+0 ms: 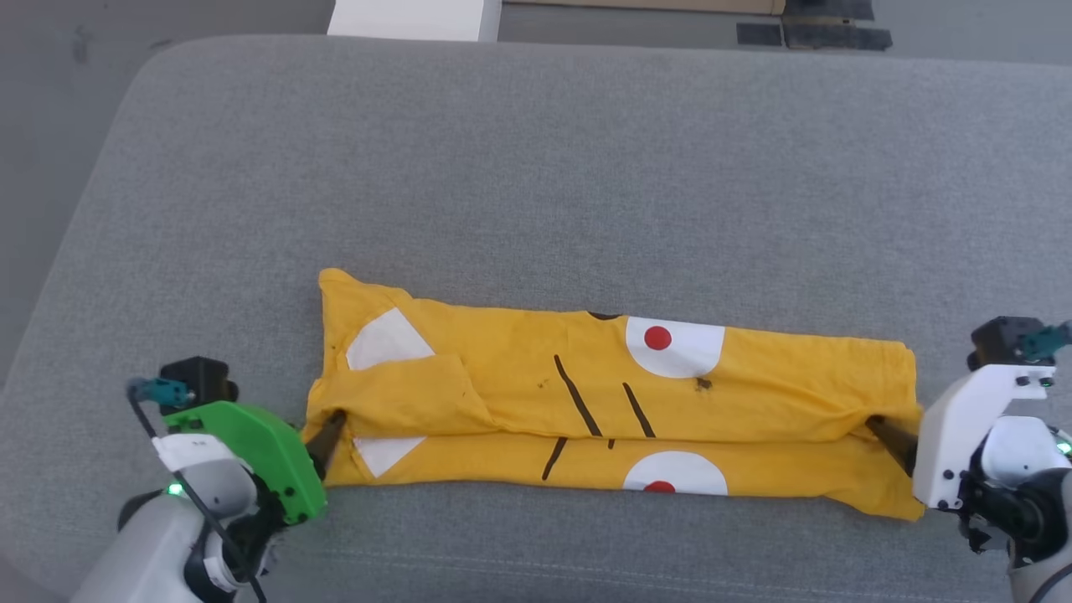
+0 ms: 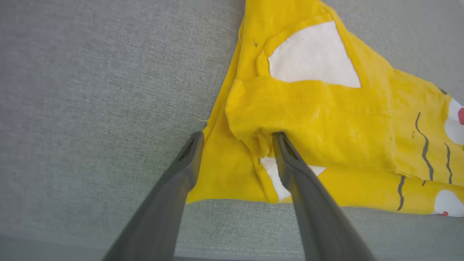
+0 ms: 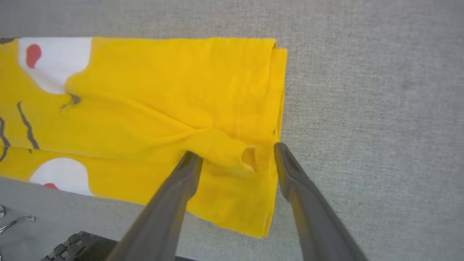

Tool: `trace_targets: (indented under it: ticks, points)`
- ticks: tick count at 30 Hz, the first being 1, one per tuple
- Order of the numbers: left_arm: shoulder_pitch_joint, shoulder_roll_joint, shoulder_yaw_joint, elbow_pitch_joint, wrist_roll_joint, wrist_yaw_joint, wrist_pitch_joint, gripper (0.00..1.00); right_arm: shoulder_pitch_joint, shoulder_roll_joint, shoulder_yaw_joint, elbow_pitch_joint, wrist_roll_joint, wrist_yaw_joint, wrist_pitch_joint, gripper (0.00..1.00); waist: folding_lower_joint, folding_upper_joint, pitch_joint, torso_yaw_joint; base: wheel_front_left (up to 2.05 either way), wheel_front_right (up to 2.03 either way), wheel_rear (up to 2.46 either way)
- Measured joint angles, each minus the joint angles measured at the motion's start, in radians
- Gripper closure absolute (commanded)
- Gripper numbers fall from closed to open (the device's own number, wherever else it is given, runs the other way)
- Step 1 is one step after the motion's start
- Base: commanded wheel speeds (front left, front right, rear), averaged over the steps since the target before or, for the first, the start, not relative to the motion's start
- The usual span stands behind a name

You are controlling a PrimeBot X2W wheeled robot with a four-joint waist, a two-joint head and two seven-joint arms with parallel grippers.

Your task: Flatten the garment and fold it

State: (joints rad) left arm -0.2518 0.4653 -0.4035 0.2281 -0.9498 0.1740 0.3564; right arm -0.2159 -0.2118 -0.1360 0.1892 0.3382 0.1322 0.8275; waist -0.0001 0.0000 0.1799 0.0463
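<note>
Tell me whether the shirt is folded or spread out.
Folded. The shirt lies as a long narrow band, one layer lapped over another lengthwise.

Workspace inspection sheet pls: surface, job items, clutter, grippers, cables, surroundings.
Surface: grey woven fabric cushion, smooth.
Job's things: bright yellow cotton T-shirt with white patches, folded into a long band; creased at both ends, small dark specks.
Clutter: nothing seen.
Grippers: left gripper open at the band's left end, one fingertip at a fold; right gripper open, bunched cloth between its fingertips.
Cables: black cable along the left forearm.
Surroundings: white box and dark flat pieces on the floor beyond the cushion.
</note>
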Motion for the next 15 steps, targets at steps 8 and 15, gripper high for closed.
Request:
trace_targets:
  ticks: [8,15]
  points:
    - [-0.013,0.066,0.094,-0.127,0.048,0.052,-0.104,0.0,0.027,-0.029,-0.1,-0.124,0.081,0.0,0.06,0.0,0.0,0.0,-0.032,0.009,0.0,0.0,0.0]
    - [-0.026,0.057,0.118,-0.203,0.237,0.045,-0.482,0.0,0.025,-0.113,-0.049,-0.107,0.095,0.0,0.082,0.0,0.0,0.0,0.003,0.015,0.0,0.0,0.0]
